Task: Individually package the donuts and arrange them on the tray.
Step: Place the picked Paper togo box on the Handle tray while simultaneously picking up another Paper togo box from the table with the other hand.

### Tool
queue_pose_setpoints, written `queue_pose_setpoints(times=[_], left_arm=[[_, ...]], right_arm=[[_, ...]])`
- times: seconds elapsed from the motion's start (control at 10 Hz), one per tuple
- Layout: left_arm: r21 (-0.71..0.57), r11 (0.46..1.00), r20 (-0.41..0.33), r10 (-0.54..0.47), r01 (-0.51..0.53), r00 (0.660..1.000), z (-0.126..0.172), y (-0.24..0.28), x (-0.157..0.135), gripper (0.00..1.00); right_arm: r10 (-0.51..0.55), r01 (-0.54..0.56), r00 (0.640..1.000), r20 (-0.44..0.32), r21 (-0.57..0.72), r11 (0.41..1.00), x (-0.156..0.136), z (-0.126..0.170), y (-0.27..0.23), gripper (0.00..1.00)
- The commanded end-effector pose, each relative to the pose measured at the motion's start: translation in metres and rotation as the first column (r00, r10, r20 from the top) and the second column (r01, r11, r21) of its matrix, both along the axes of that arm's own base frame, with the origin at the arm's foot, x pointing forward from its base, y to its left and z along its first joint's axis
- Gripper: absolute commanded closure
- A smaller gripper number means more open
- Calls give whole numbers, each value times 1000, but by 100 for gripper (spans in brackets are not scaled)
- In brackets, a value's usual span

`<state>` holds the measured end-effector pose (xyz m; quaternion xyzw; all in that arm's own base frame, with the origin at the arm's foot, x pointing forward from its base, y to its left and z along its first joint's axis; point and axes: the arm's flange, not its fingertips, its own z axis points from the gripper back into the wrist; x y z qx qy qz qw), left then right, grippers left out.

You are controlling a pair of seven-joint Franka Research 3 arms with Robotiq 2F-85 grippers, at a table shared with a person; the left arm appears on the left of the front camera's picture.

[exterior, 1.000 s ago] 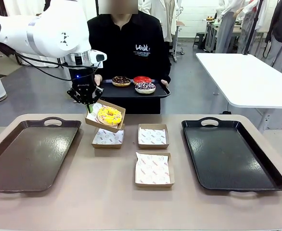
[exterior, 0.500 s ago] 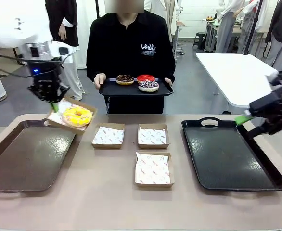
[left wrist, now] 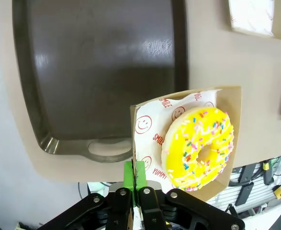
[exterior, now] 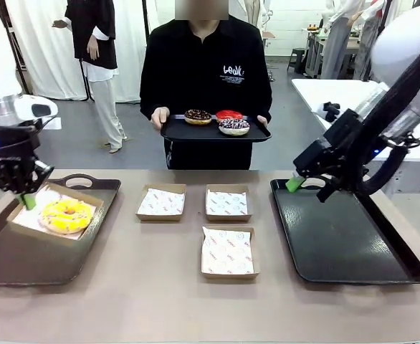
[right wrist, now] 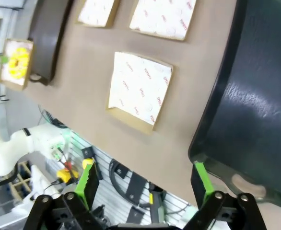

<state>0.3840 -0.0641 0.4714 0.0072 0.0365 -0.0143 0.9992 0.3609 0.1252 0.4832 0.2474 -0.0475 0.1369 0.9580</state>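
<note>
Yellow-glazed donut [exterior: 67, 215] lies flat with its hole up in a paper-lined carton [exterior: 81, 193]; being a ring, it has no long axis. Left gripper [left wrist: 134, 167] is clamped on the carton's edge, which points to the robot's left, well above the brown tray [exterior: 52, 265]. Half a second ago the carton hung about as high, at that tray's far right corner. Right gripper [right wrist: 144, 179], spread wide and empty, has swung in above the black tray [exterior: 353, 244]. The other three donuts [exterior: 229, 115] sit on the person's small tray [exterior: 178, 132]

Glossy yellow-glazed donut [left wrist: 181, 143], brown cardboard box [left wrist: 230, 103], printed paper liner [left wrist: 147, 127], shiny dark tray [left wrist: 102, 57], matt tan tabletop [exterior: 160, 294]
</note>
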Motion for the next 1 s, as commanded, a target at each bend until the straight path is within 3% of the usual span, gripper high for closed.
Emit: queue_pose_setpoints(times=[0.0,0.3,0.4,0.9], left_arm=[[-3,1000,-1,11,-11,1000,-7,18,-10,99],[76,997,23,-17,16,1000,-11,13,-7,99],[0,999,-18,34,-34,999,-11,17,-11,99],[0,999,-18,34,-34,999,-11,17,-11,99]], right_arm=[[-37,37,999,5,-95,995,2,-7,15,0],[-22,24,999,24,-101,995,-4,-13,12,0],[-11,12,1000,9,-85,996,-1,-7,20,0],[-11,12,1000,9,-85,996,-1,-7,20,0]])
